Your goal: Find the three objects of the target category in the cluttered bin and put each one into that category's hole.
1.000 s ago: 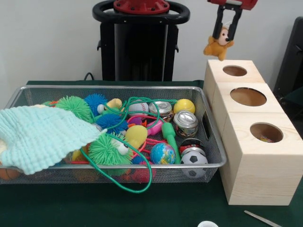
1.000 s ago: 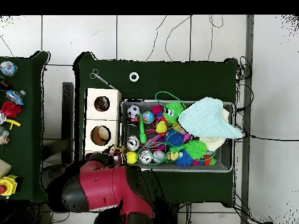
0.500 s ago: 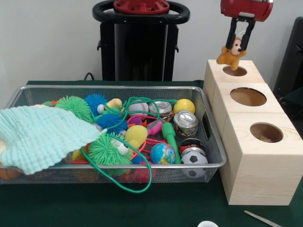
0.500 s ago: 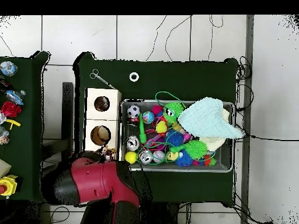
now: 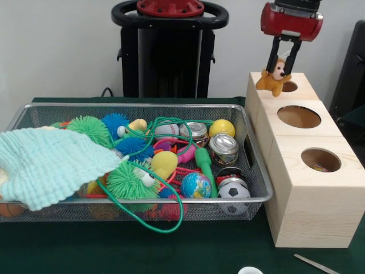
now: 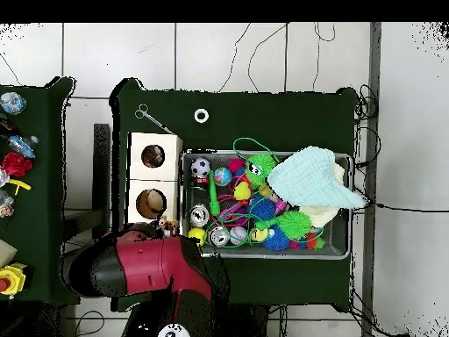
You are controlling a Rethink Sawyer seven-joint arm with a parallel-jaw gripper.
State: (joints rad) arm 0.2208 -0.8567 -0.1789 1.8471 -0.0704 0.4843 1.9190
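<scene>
My gripper (image 5: 280,67) is shut on a small orange plush bear (image 5: 272,78) and holds it just over the far pale wooden box, beside that box's smallest hole (image 5: 289,86). The mid-sized hole (image 5: 320,160) is in the nearest box, and the widest hole (image 5: 299,116) is in the middle box. In the overhead view the bear (image 6: 165,225) shows at the tip of the red arm (image 6: 149,268), which hides the box under it; the mid-sized hole (image 6: 153,156) is in the top box. The silver wire bin (image 5: 137,105) holds balls, spiky toys and small tins.
A pale green cloth (image 5: 51,162) covers the bin's left end and hangs over its rim. A green cord (image 5: 165,225) loops over the front wall. Scissors (image 6: 149,116) and a white ring (image 6: 202,115) lie on the green table. The black pedestal (image 5: 168,51) stands behind the bin.
My gripper has carried the plush bear rightward to the far box, then lowered it and shifted slightly left, so the bear now hangs at the box's top by the smallest hole.
</scene>
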